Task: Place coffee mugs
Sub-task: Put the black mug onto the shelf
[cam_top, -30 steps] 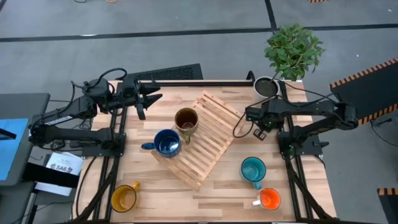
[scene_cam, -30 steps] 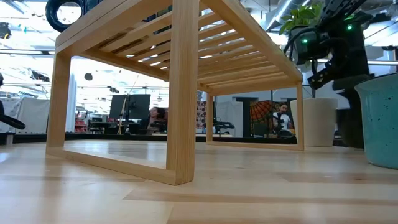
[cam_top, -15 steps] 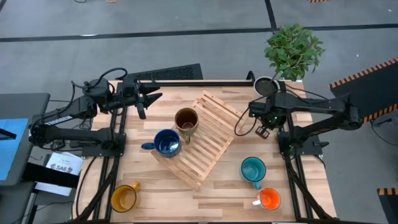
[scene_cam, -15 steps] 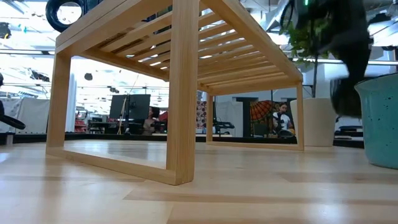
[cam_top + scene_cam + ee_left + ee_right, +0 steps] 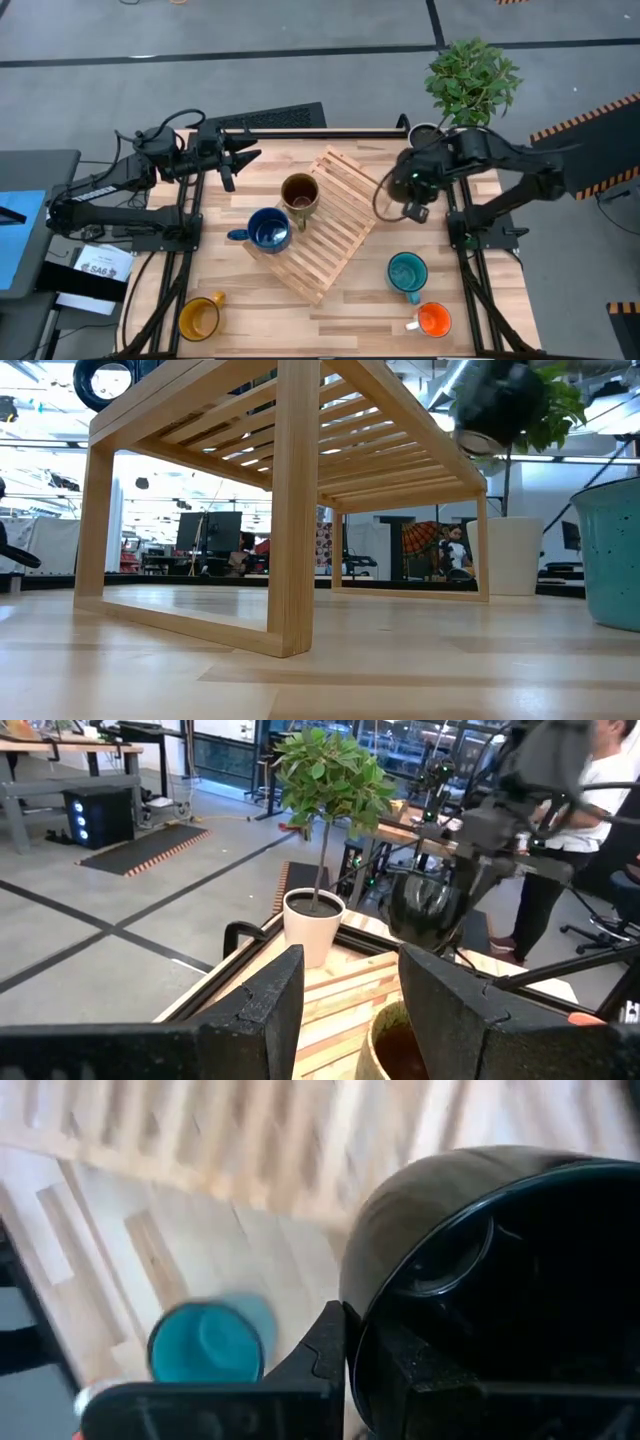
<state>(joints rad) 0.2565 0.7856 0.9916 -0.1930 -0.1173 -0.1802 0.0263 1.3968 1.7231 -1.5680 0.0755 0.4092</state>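
Observation:
My right gripper [image 5: 405,188] is shut on the black mug [image 5: 425,910] and holds it in the air off the far right corner of the wooden slatted rack [image 5: 320,220]. The low view shows that mug [image 5: 495,405] higher than the rack's top. The olive-brown mug [image 5: 300,195] and the dark blue mug [image 5: 268,230] stand on the rack. The teal mug [image 5: 407,272], orange mug [image 5: 433,320] and yellow mug [image 5: 198,318] stand on the table. My left gripper [image 5: 243,155] waits open at the far left. My right gripper has the black mug by its wall at the rim [image 5: 362,1325]. One finger [image 5: 335,1345] lies on the outside, and the other appears to be inside the hollow. The mug is lifted clear of the table and tilted, its mouth turned toward the wrist camera.
A potted plant in a white pot [image 5: 313,920] stands at the table's far right corner, close behind the raised mug. The rack lies slantwise across the table's middle. Bare wood shows between the yellow mug and the teal mug along the near edge.
My right gripper swung toward the table's far edge to the black mug beside the plant pot, dropped to it and took hold. It then raised the mug clear of the table and brought it toward the rack's far right corner.

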